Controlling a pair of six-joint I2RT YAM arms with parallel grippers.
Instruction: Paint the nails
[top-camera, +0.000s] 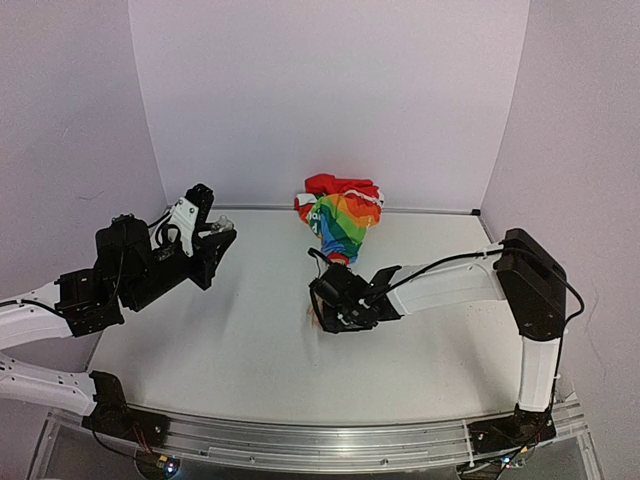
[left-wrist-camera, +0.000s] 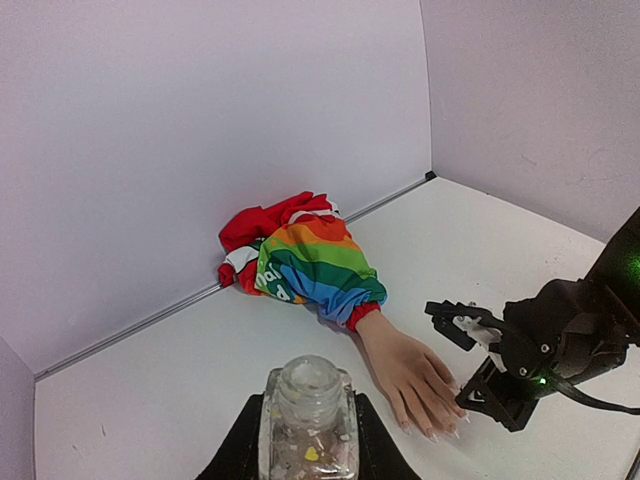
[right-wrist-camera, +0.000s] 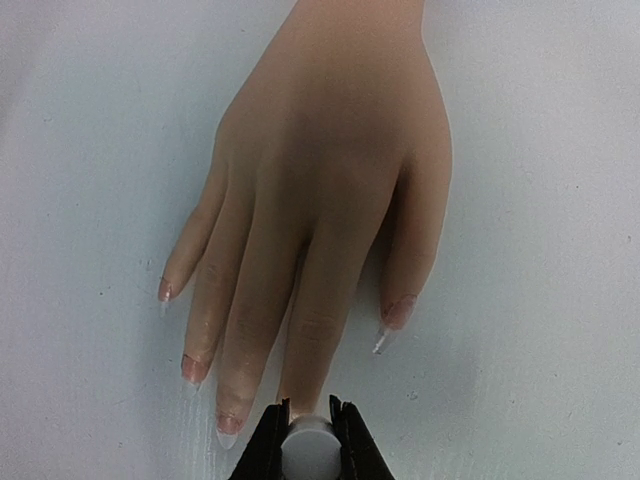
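Nails (right-wrist-camera: 228, 426) long, pointed on flesh-toned fake hand (right-wrist-camera: 330, 170). Clear threaded bottle (left-wrist-camera: 305, 385) clamped in left gripper (left-wrist-camera: 308, 425); small white cylinder (right-wrist-camera: 310, 448) pinched in right gripper (right-wrist-camera: 306, 420).

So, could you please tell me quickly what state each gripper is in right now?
Left gripper: closed, holding the clear bottle.
Right gripper: closed on a small grey cap.

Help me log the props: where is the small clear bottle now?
The clear bottle shows bottom centre in the left wrist view, clamped in the left gripper at the left side of the table, apart from the fake hand.
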